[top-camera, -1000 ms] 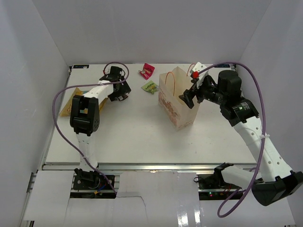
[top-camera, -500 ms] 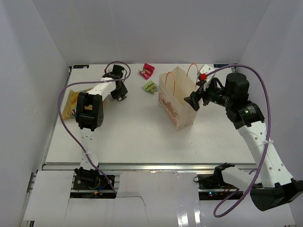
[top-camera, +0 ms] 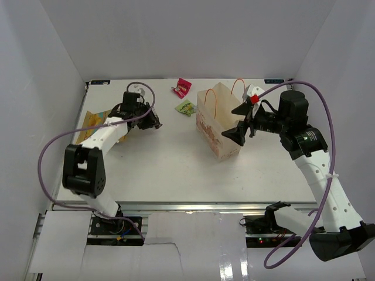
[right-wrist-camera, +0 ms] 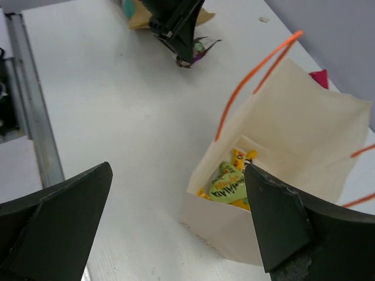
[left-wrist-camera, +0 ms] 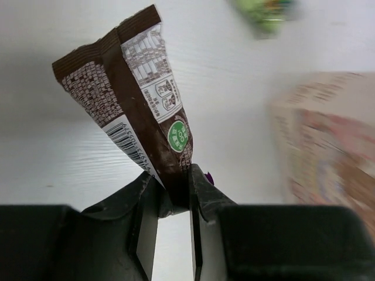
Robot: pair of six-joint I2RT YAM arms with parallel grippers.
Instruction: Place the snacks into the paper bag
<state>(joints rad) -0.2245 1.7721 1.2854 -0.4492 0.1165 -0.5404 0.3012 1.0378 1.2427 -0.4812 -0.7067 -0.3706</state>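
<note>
We saw green and yellow packets (right-wrist-camera: 226,188) already inside the paper bag (top-camera: 218,126) on the desk (top-camera: 164,170). A pink packet (top-camera: 183,88), a green packet (top-camera: 186,108) and the yellow-tan pouch (top-camera: 92,120) lay outside it. The left jaws pinched the brown packet (left-wrist-camera: 137,99) by one end, well left of the bag, its long axis running straight out from them. The right jaws gaped wide beside the bag's mouth.

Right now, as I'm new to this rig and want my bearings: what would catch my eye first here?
The tan bag with orange handles stands mid-table, with green and yellow packets inside. Left of the bag, the left claw pinches a brown packet by its end. The right claw gapes wide at the bag's right side.
</note>
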